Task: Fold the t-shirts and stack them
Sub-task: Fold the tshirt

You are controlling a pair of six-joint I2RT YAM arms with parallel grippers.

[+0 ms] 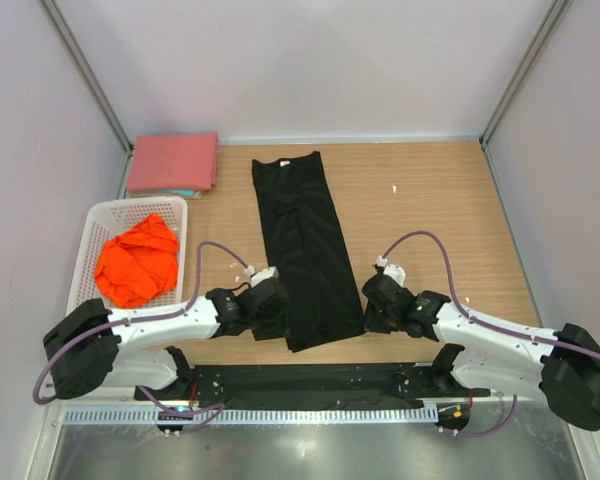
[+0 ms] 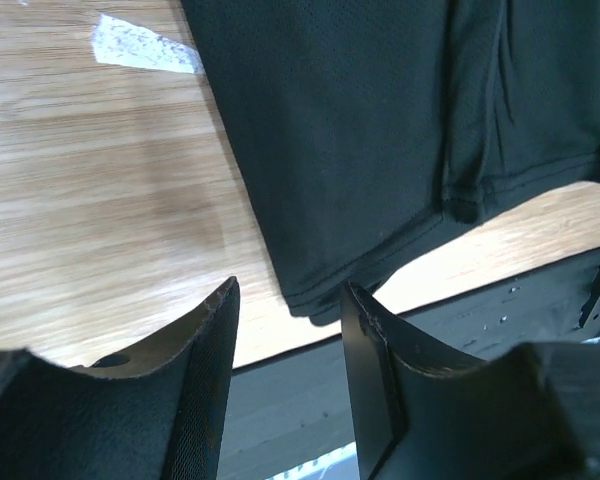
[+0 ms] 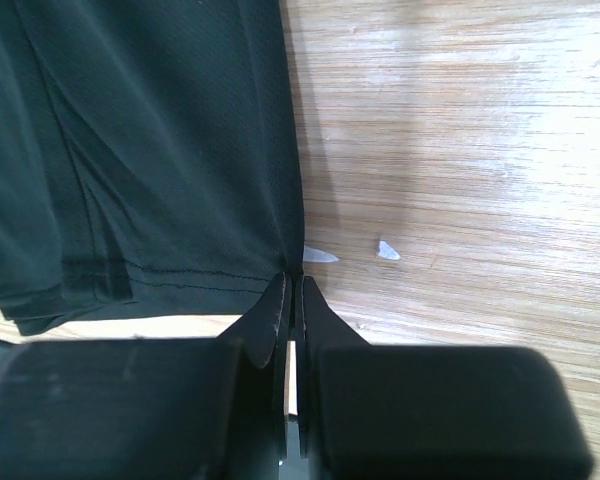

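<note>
Lifting the near hem from here looks risky, because only one side seems ready. The black t-shirt lies as a long narrow strip down the middle of the worktop, its hem close to the near edge. The right gripper has its fingers pressed together right at the hem's right corner. The tips meet just at the fabric's edge, so I cannot tell whether any cloth is caught between them. The left gripper stands spread, with the hem's left corner just beyond its fingertips and not between them. If the right side rose alone, the strip would probably twist and the folded layers would slide apart, undoing the lengthwise fold. A pinch that shallow could also let go partway, dropping the hem in a heap. On the left, closing without first reaching further would likely catch nothing. The corner shows several stacked layers there, so a partial bite might take only the top one and peel it open. The pinkish-red t-shirt sits folded at the far left corner, and the orange t-shirt lies crumpled in the basket at the left edge. Both are well apart from the arms and unlikely to be disturbed.
</note>
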